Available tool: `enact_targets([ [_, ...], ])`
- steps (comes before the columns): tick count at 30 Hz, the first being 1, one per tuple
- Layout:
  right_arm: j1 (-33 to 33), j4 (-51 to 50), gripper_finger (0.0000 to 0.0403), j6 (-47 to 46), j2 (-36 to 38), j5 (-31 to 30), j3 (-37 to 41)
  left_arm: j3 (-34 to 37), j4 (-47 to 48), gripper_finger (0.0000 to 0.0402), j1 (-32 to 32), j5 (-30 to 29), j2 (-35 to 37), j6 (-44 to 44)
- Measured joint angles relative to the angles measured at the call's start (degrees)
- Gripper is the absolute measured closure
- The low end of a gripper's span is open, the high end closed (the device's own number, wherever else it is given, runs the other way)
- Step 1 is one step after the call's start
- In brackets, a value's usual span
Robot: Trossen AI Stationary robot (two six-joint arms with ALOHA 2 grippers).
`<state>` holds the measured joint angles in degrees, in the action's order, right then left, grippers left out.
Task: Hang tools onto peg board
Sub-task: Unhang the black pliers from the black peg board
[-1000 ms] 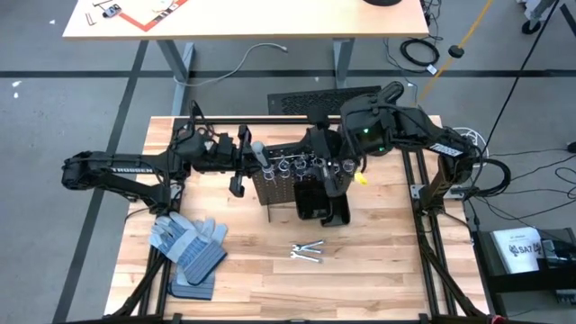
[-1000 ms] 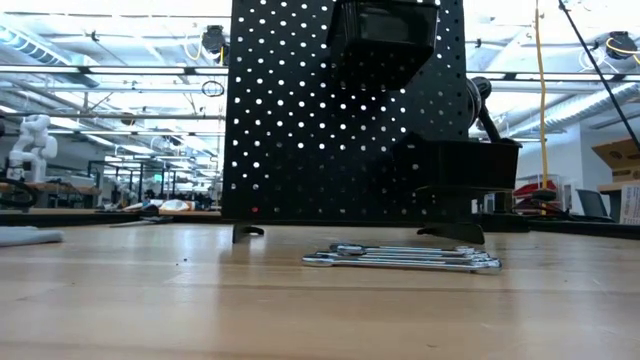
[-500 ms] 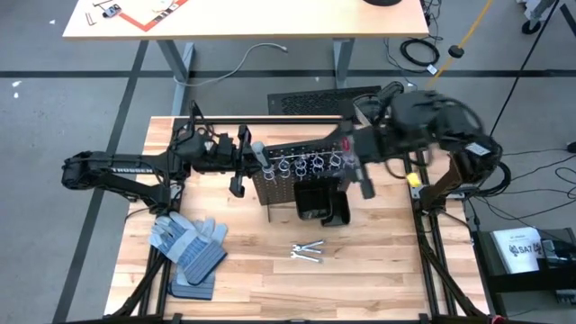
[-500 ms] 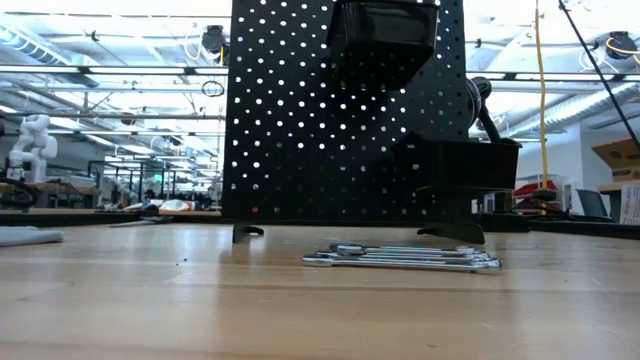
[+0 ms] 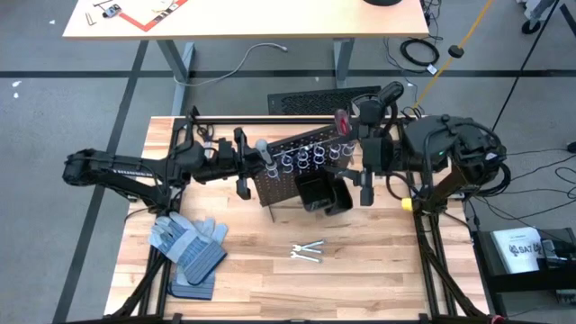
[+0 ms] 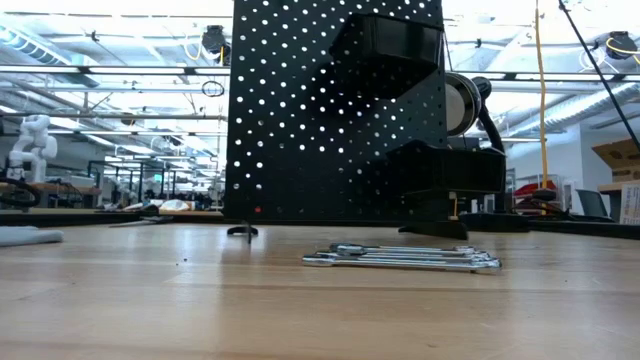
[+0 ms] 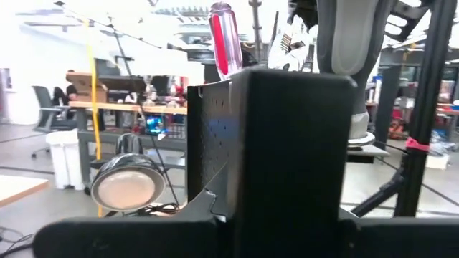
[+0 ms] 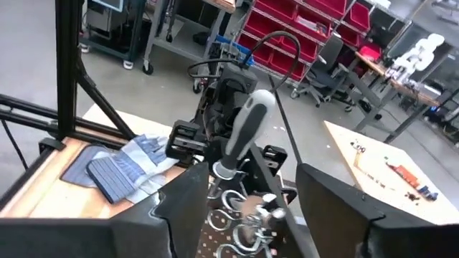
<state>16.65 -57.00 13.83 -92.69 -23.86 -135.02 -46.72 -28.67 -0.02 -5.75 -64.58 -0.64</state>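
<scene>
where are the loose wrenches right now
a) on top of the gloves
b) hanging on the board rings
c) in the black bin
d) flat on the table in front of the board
d: the wrenches lie flat on the table, in front of the peg board.

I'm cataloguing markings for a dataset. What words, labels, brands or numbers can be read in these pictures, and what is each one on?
"TROSSEN": white letters along the left arm, small but readable in the high view.
Dark print on a white box beyond the table's right edge: too small to read.
Papers on the light desk at the top: nothing legible.
The peg board, tools and gloves: no text visible.
</scene>
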Motion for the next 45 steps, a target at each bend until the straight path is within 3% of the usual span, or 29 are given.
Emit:
enact_targets([
  [4, 1.13, -2.23, 0.0199, -7.45, -0.79, -2.04, 0.02, 0.0, -0.34, 0.0355, -2.5, -5.07, -0.6, 0.46],
  [11, 6.29, -4.62, 0.0199, -15.53, -5.75, -16.56, 0.04, -0.11, -1.67, 0.0355, -3.89, -10.26, -1.8, 1.16],
  [22, 13.24, 2.05, 0.0199, -26.07, -15.88, -46.31, 0.04, -0.11, -4.42, 0.0355, -3.88, -11.2, -3.54, 1.63],
  [29, 16.33, -1.75, 0.0199, -45.08, -21.33, -63.66, 0.04, -0.04, -5.52, 0.0356, -3.91, -11.35, -3.58, 3.52],
  [36, 16.29, -20.36, 0.0199, -72.8, -25.78, -66.21, 0.04, -0.1, -6.59, 0.0356, -3.47, -10.97, -3.63, 4.63],
  [41, 15.53, -32.79, 0.0199, -86.76, -28.5, -66.11, 0.07, -0.87, -6.23, 0.0356, -3.35, -10.86, -3.69, 5.0],
  [45, 13.76, -32.58, 0.0199, -85.17, -29.25, -66.1, 0.61, -1.13, -3.83, 0.0356, -3.38, -10.63, -3.58, 5.0],
])
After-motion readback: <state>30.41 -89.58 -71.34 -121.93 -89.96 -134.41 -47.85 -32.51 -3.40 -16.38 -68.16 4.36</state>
